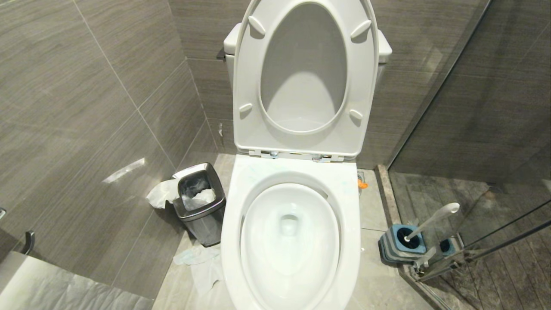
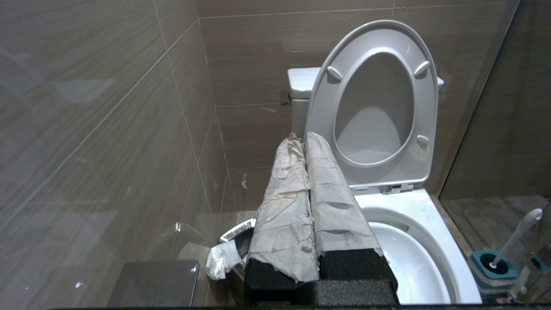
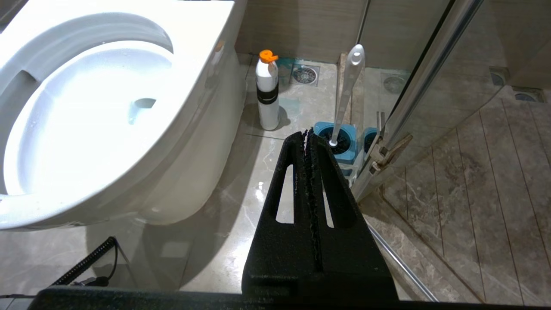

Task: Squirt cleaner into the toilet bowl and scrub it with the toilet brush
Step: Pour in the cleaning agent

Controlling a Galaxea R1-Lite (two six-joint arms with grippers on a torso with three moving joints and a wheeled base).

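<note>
The white toilet bowl (image 1: pixel 230 224) stands in the middle with its seat and lid (image 1: pixel 303 77) raised against the tank. To its right, the toilet brush (image 1: pixel 430 220) leans in a blue-and-grey holder (image 1: pixel 398 247) on the floor. A white cleaner bottle (image 3: pixel 267 92) with an orange cap stands beside the bowl's base. My left gripper (image 2: pixel 302 137), its fingers wrapped in pale paper, is shut and empty, up in the air left of the bowl (image 2: pixel 413 258). Low to the right of the bowl, my right gripper (image 3: pixel 307 131) is shut and empty, pointing toward the brush (image 3: pixel 348 92). Neither gripper shows in the head view.
A small steel bin (image 1: pixel 200 202) stuffed with tissue stands left of the toilet, with loose tissue (image 1: pixel 202 262) on the floor by it. A glass shower door (image 1: pixel 473 129) and its hinge (image 3: pixel 387 150) close off the right side. Tiled walls enclose the left and back.
</note>
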